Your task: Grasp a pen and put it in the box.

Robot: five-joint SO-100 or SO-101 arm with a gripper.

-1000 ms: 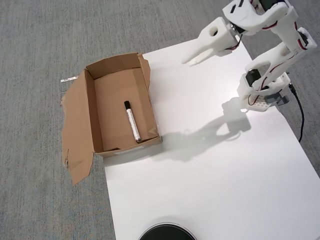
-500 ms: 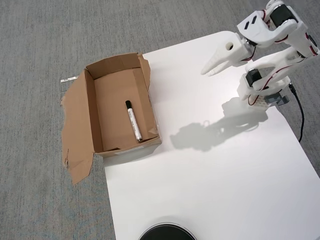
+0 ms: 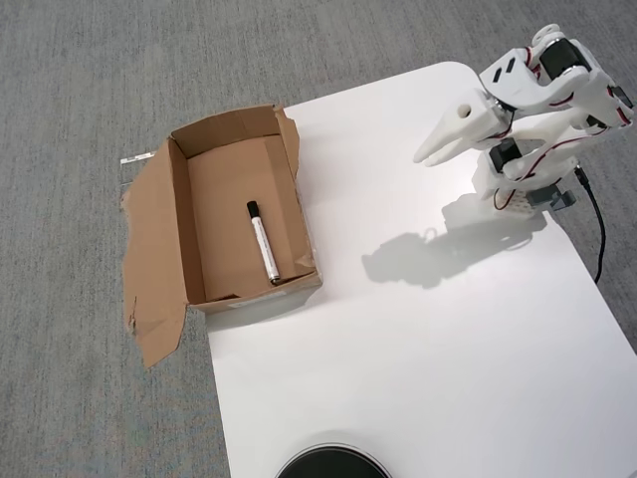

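In the overhead view the white pen [image 3: 265, 242] with its black cap lies flat inside the brown cardboard box [image 3: 185, 224], near the box's right wall, cap toward the far end. My white gripper [image 3: 425, 157] hangs above the white table at the upper right, far from the box. Its fingers are a little apart with nothing between them, tips pointing left and down.
The box straddles the left edge of the white table [image 3: 418, 339], with a flattened flap on the grey carpet [image 3: 80, 100]. A black round object [image 3: 331, 464] shows at the bottom edge. A black cable [image 3: 595, 224] runs by the arm's base at the right.
The arm has pulled back to the right toward its base, away from the box. The pen stays where it lay in the box.
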